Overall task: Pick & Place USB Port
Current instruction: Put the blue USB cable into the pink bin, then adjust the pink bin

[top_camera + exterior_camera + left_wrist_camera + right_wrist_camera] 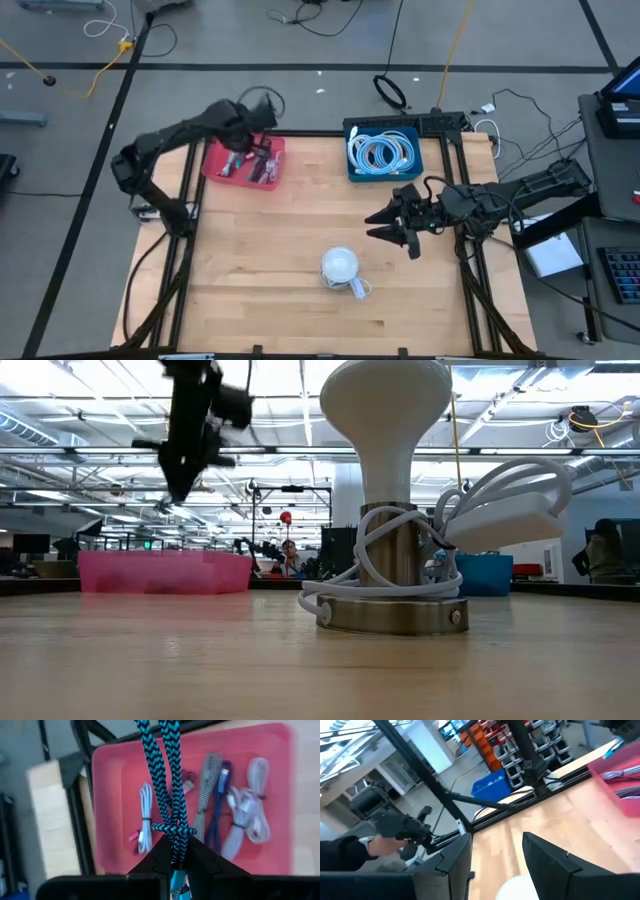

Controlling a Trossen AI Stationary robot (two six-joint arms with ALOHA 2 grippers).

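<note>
Left hand is clenched on a teal-and-black braided cable, gripped just below its wrap band, with the loops hanging free above the pink bin. Several other bundled cables lie in the bin: a white one, a grey braided one, a dark blue one.

Right hand waits with fingers apart over the tabletop, near the white lamp and in front of the blue bin.

Step in hand, as judged: lifting the cable clear of the bin.

- Raise straight up until the hanging loops clear the bin wall before travelling sideways.
- Grip sits near the band; a swing could loosen it, so move slowly.
- Watch that no neighbouring cable snags and rides along.
</note>
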